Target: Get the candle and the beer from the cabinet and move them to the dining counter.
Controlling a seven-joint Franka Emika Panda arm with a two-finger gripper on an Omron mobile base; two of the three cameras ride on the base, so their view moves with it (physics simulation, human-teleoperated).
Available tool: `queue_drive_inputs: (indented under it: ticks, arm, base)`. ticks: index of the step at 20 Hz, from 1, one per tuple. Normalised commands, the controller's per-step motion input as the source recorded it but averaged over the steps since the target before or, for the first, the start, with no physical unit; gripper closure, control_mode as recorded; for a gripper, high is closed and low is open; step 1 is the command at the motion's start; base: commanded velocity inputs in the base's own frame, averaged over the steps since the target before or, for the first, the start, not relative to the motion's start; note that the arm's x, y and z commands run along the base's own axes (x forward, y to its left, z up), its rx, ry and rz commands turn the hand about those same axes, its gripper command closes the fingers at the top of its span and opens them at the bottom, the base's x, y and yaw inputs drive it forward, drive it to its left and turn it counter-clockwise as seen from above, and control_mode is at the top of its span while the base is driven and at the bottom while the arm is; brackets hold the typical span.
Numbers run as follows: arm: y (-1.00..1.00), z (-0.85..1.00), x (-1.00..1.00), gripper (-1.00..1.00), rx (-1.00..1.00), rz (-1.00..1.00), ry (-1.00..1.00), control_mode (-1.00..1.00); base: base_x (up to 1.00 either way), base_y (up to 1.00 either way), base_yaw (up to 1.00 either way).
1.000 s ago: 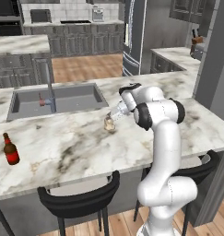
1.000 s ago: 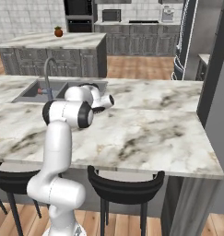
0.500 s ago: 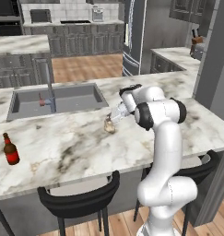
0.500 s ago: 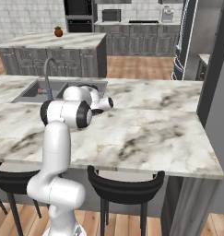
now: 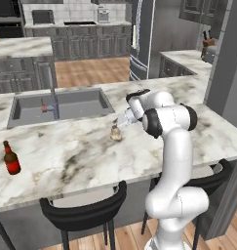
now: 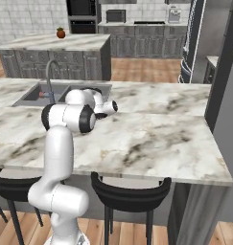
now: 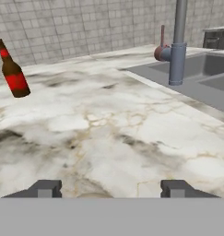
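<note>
Both things of the task stand on the dining counter [image 5: 81, 156]: the beer [image 5: 11, 158] near its left end, the candle [image 5: 115, 133] in front of the sink [image 5: 56, 105]. The gripper [image 5: 121, 120] is just above the candle with its fingers spread, pinching nothing. The candle looks light, small and lumpy, probably a little soft, so a gentle hold across its middle seems best. The glass bottle is likely heavier, slippery and fragile; its wide body is the safer place to hold.

Grey cabinets [image 5: 81, 46], wood floor [image 5: 95, 73]
</note>
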Motion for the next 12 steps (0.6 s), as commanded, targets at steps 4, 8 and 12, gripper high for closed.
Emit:
queue_drive_inputs:
  ticks: [4,8,12]
  arm:
    - [0.00,0.07,0.00,-1.00,0.00,0.00,0.00,-1.00]
    - [0.00,0.43,0.00,-1.00,-0.01,-0.03,0.00,-1.00]
    - [0.00,0.73,0.00,-1.00,0.00,-0.06,0.01,-1.00]
  base:
    - [0.00,0.00,0.00]
    - [0.00,0.00,0.00]
    - [0.00,0.00,0.00]
